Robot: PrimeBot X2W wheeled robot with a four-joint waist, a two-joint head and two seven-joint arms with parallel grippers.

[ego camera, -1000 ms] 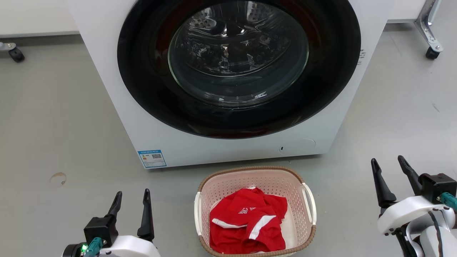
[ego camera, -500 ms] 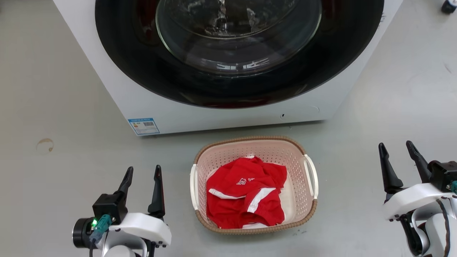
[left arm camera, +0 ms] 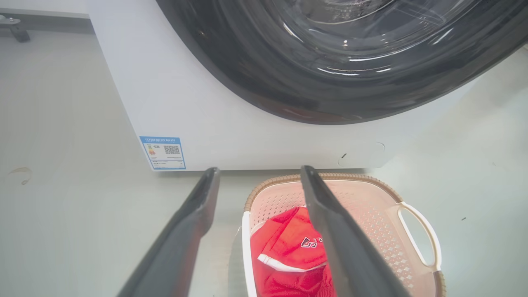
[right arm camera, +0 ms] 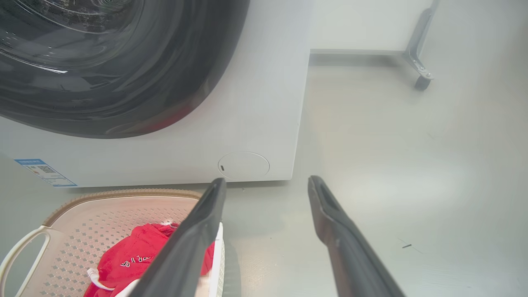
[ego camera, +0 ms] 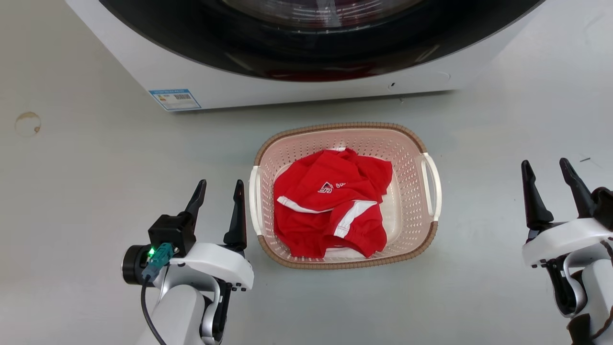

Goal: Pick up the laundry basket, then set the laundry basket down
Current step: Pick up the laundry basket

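Basket [ego camera: 342,126] rests on floor [ego camera: 96,191], my left gripper [ego camera: 220,184] at its 9 o'clock, right gripper [ego camera: 545,165] at 3, jaws spread.

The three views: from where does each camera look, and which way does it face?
Head view: from the robot's head, down onto the floor; laundry basket in the middle, washing machine beyond; left fingers just left of the basket and right fingers near the right edge.
Left wrist view: low, left of the basket, facing the machine, along the left fingers.
Right wrist view: low, right of the basket, facing the machine, along the right fingers.
Shared: all show the basket, its red garment and the machine's front.
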